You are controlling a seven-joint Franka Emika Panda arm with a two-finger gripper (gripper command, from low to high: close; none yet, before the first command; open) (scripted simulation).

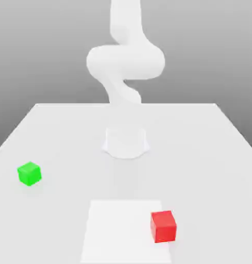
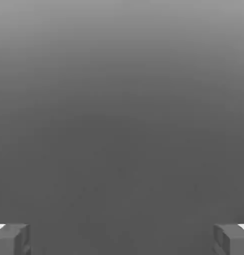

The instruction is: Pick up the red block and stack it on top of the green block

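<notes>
The red block [image 1: 163,226] is a small bright cube resting on the table near its front edge, toward the exterior view's right. The green block [image 1: 29,173], a cube of about the same size, sits farther back on the exterior view's left, well apart from the red one. In the hand view my gripper [image 2: 122,239] is open, its two grey fingertips [image 2: 11,239] standing wide apart with nothing between them and only a plain grey background ahead. Neither block is touched.
The white arm's base [image 1: 126,142] stands at the middle of the pale table [image 1: 210,170], and its links [image 1: 125,62] rise up behind. A lighter rectangular patch [image 1: 117,232] lies on the table at the front, with the red block on its right part.
</notes>
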